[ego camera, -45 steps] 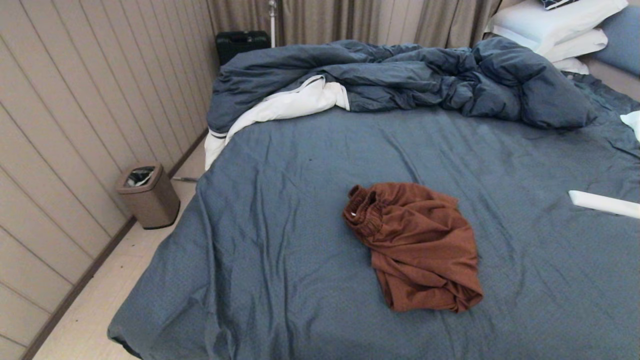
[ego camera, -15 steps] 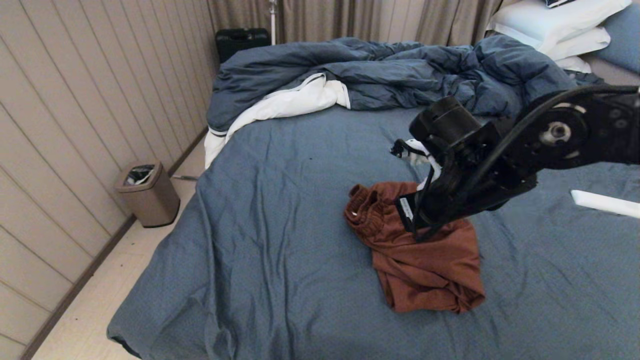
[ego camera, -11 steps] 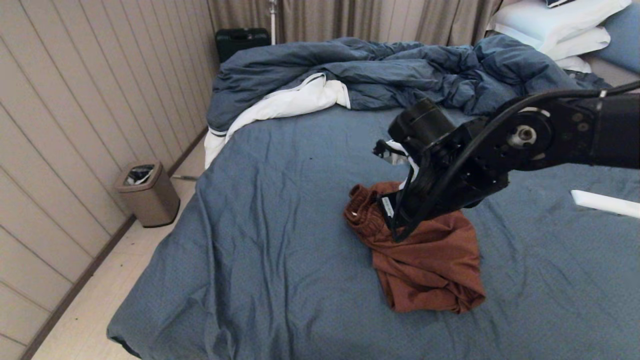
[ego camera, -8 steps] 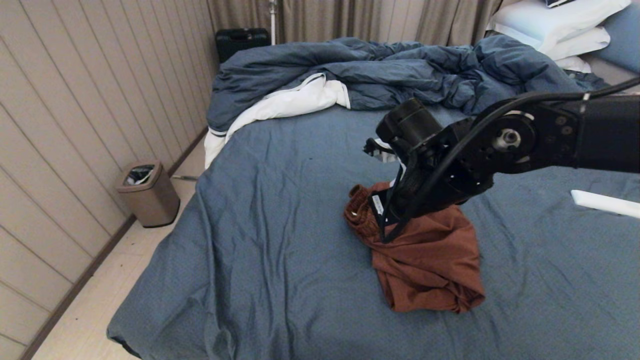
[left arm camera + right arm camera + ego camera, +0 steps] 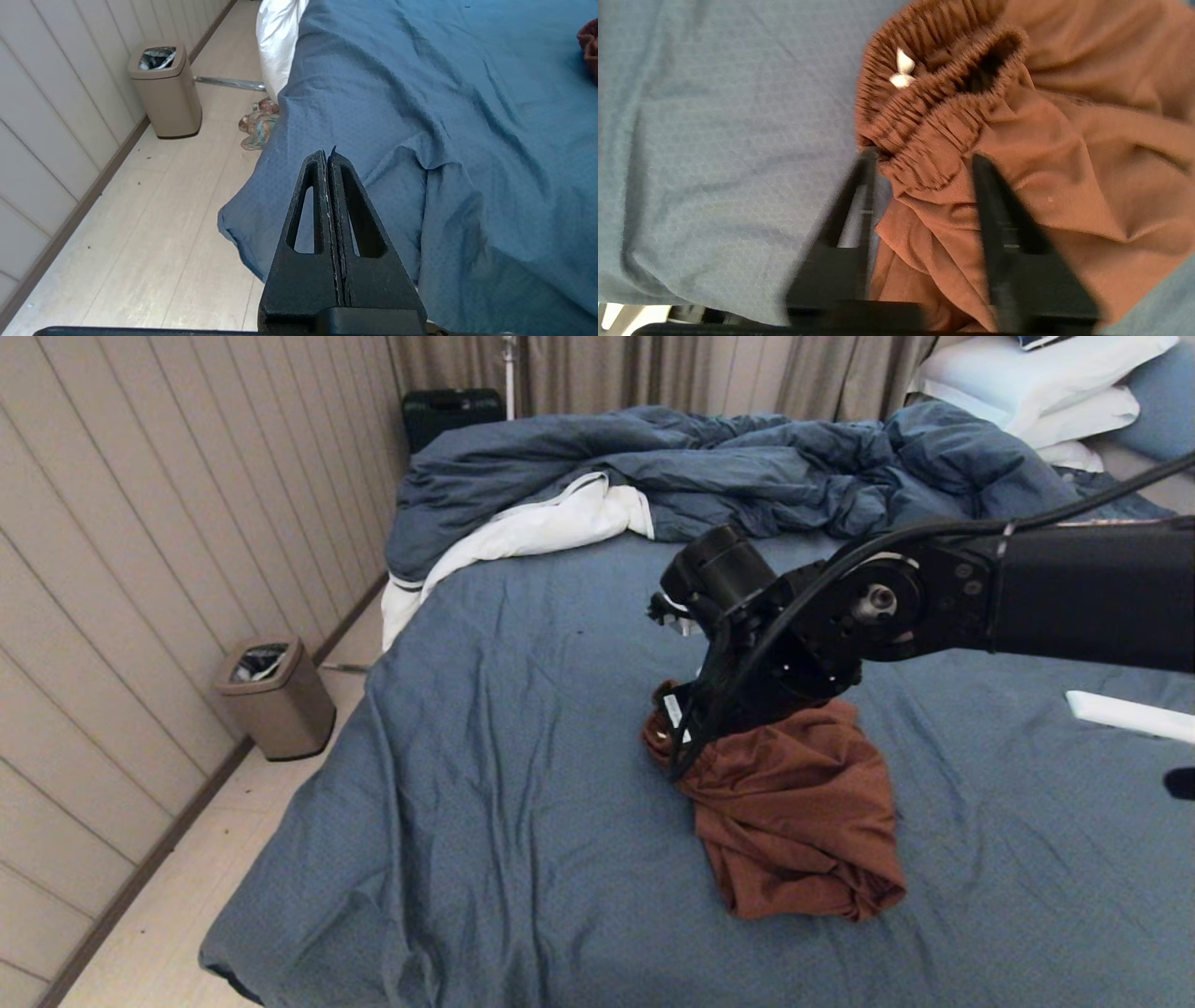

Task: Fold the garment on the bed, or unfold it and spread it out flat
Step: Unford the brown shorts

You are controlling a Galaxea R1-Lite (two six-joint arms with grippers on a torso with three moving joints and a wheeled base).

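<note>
Straddling the gathered waistband of the shorts (image 5: 1017,154), the right gripper (image 5: 924,158) stands open, mid-bed (image 5: 485,784); shorts lie crumpled there; left gripper (image 5: 329,161) is closed near the bed's foot corner

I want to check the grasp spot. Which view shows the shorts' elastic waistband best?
The right wrist view: the gathered waistband fills it, between the open right gripper fingers. In the head view the arm hides most of it. The left wrist view catches only an edge of fabric.
</note>
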